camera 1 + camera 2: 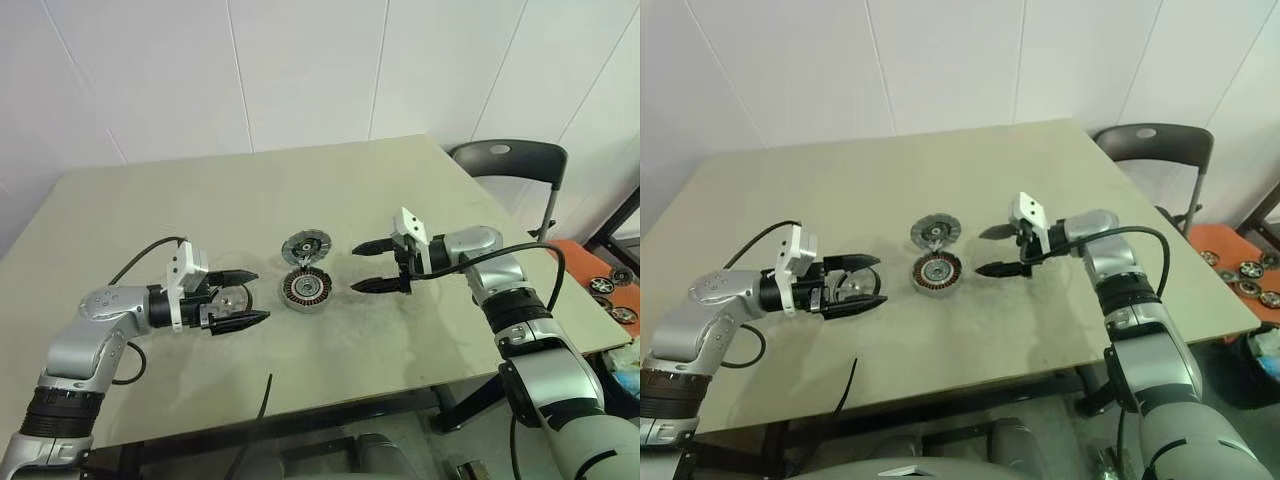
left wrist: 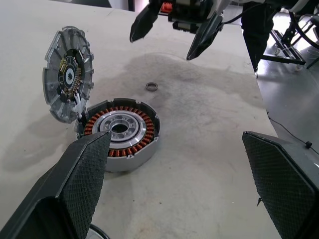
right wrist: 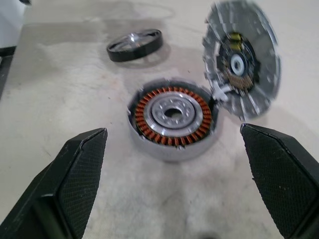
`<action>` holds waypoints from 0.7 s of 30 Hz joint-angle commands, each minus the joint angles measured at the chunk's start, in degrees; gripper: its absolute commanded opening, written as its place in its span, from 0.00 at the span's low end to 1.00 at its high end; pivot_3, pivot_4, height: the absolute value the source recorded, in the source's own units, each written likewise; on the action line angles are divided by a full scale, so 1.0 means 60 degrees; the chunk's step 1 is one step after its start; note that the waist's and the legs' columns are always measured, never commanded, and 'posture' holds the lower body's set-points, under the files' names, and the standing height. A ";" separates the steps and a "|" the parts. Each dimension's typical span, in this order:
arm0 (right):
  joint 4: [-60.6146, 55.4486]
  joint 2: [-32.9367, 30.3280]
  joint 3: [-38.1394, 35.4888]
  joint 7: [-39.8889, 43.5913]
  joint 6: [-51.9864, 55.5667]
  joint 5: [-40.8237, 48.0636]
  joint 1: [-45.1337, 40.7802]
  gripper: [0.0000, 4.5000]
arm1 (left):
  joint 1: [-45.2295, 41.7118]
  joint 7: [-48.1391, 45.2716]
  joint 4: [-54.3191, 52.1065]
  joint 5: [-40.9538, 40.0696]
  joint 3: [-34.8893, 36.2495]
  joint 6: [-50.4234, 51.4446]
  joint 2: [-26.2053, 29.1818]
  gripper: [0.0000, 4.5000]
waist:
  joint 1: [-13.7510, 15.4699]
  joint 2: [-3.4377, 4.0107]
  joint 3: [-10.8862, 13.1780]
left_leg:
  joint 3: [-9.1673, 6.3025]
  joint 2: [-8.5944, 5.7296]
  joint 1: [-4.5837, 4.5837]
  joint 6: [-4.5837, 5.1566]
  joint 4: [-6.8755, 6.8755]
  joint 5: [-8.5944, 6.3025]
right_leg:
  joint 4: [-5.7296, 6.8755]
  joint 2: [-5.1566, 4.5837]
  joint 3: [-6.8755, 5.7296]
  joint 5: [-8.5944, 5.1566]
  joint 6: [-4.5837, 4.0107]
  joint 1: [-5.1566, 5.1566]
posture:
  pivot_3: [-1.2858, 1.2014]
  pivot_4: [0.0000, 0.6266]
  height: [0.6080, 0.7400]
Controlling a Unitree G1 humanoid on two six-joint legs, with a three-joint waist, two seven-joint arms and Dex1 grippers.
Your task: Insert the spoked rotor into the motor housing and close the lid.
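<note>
— What are the hands doing?

— The left gripper (image 1: 250, 298) is spread wide with nothing in it, and the rotor (image 3: 135, 44) lies flat on the table (image 1: 130, 210) just beside its fingers. The right gripper (image 1: 372, 266) is gaping and empty too.

— And the housing?

— The housing (image 1: 305, 289) sits mid-table between them, lid (image 1: 306, 247) tipped up on its far side. I'd say the left arm is the one to fetch the rotor.

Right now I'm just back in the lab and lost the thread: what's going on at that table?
Nothing is held. The left gripper and the right gripper hover open on either side of the motor housing, which sits on the table with its coppery windings showing. The lid stands tilted up at the housing's edge. The spoked rotor lies flat on the table near the left gripper, not yet inserted. A small ring lies beyond the housing.
</note>
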 commanded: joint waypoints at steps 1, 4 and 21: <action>-0.0268 -0.0023 -0.0061 0.0056 -0.0017 0.0046 0.0015 1.00 | 0.0026 -0.0040 -0.0102 0.0036 0.0099 -0.0256 0.0024 1.00 | 0.0002 0.0000 0.0000 | 0.0000 0.0000 0.0000 0.0000 0.0003 0.0000 | 0.0000 0.0000 0.0000 0.0000 0.0000 0.0001 | 0.52 0.00 1.00; 0.0277 -0.0055 0.0052 -0.0168 -0.0500 -0.0335 -0.0026 1.00 | 0.0025 0.0001 -0.0115 0.0034 0.0109 -0.0273 0.0008 1.00 | -0.0004 0.0000 0.0000 | 0.0003 -0.0002 -0.0005 0.0000 0.0020 0.0000 | 0.0005 -0.0001 0.0001 -0.0004 -0.0006 0.0002 | 0.52 0.00 1.00; 0.3870 0.0191 -0.0090 -0.1267 -0.2365 -0.1380 -0.0744 1.00 | 0.0051 0.0075 -0.0128 0.0041 0.0098 -0.0344 0.0014 1.00 | -0.0232 0.0000 0.0000 | 0.0005 -0.0004 -0.0003 0.0001 0.0069 -0.0001 | 0.0040 0.0002 0.0006 -0.0013 -0.0023 0.0013 | 0.52 0.00 1.00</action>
